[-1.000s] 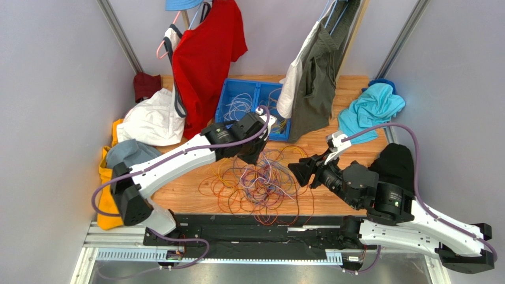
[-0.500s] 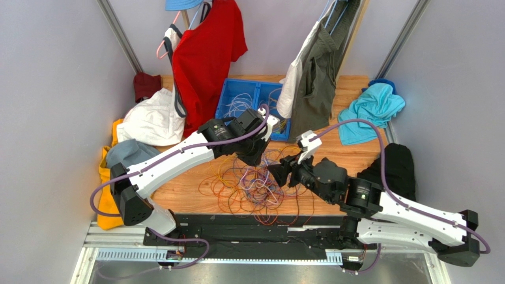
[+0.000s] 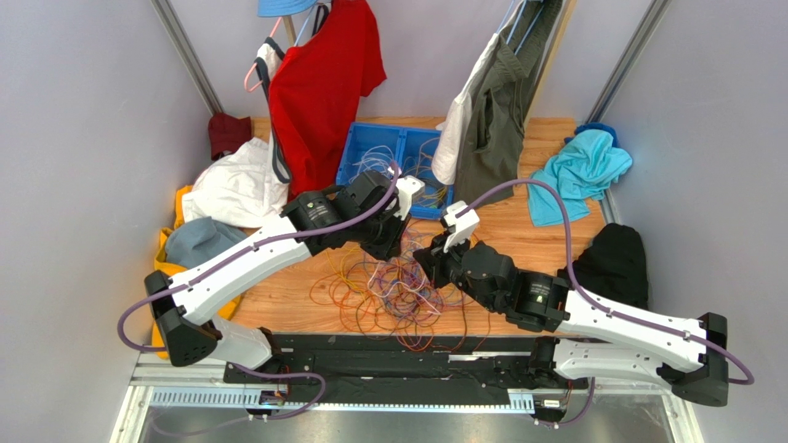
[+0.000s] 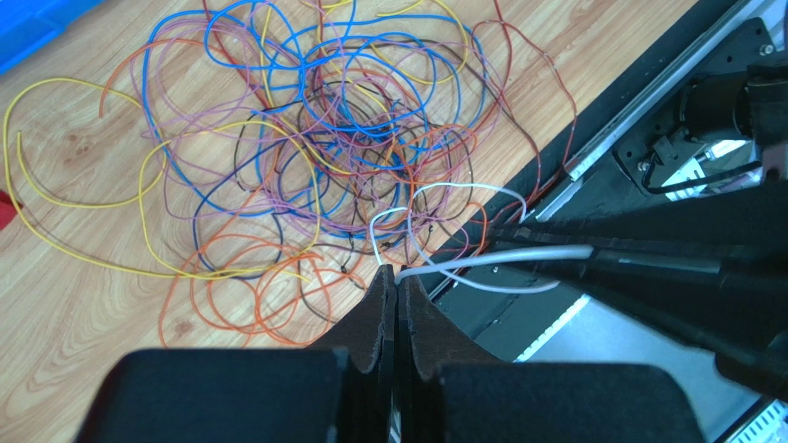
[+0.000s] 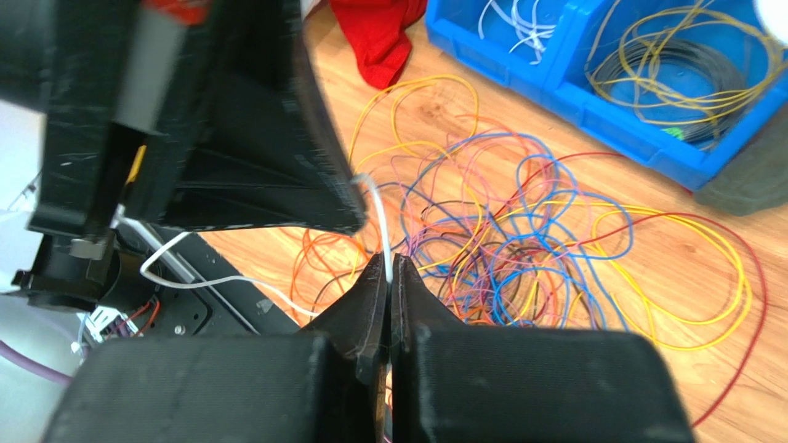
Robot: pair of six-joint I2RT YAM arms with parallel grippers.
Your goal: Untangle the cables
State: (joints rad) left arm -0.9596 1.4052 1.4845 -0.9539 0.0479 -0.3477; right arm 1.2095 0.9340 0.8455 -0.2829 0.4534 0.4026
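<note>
Seemingly white cable [image 5: 381, 217] in right hand [image 5: 389, 272]

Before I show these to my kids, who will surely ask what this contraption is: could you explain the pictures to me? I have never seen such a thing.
This is a robot with two arms, a left arm and a right arm, bolted at the near edge of a wooden table. The wide picture looks down from above and behind them. The other two come from a camera on each wrist. On the table lies a tangle of thin coloured cables, with a blue bin holding more behind it and clothes heaped around the edges. The left end effector and the right end effector are both shut, each pinching a white cable, seemingly the same one, running between them.
</note>
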